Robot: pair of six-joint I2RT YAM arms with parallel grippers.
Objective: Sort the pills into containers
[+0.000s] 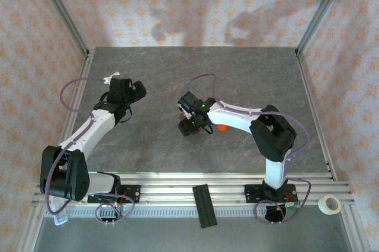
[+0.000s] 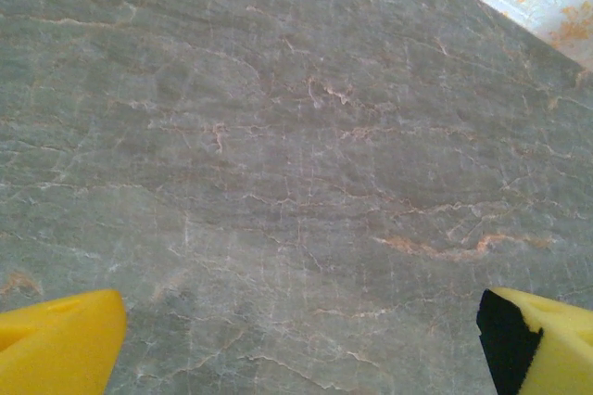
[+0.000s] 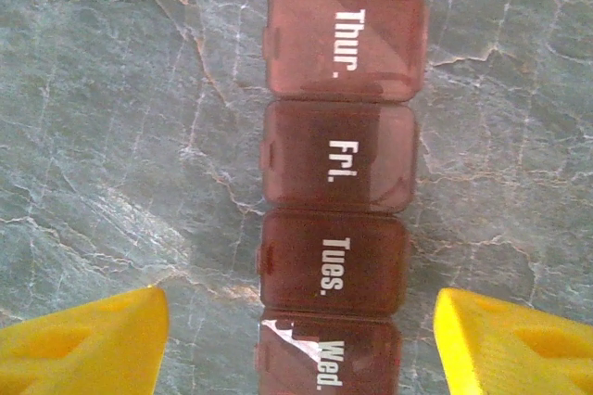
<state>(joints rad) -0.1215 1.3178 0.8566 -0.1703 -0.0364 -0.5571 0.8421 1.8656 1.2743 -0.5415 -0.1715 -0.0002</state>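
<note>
A grey marbled desk (image 1: 195, 65) sits inside walls of patterned paper, seen from above with two white robot arms at its near edge. On the left, the left end effector (image 2: 301, 349) hovers over bare stone, and its yellow fingers (image 2: 60, 344) are spread wide apart with nothing between them. Near the middle of the desk, the right end effector (image 3: 301, 339) points down over a dark red-brown pill organizer (image 3: 338, 172), a row of four joined square compartments lying flat on the desk. Their lids read Thur., Fri., Tues. and Wed., running from far to near in the wrist view, and they look closed. This end effector's yellow fingers (image 3: 83, 344) are also apart, one on each side of the Wed. compartment and not touching it. Just right of that wrist lies a small orange object (image 1: 221, 126), partly hidden. A roll of white tape (image 1: 329, 204) rests at the near right corner.
</note>
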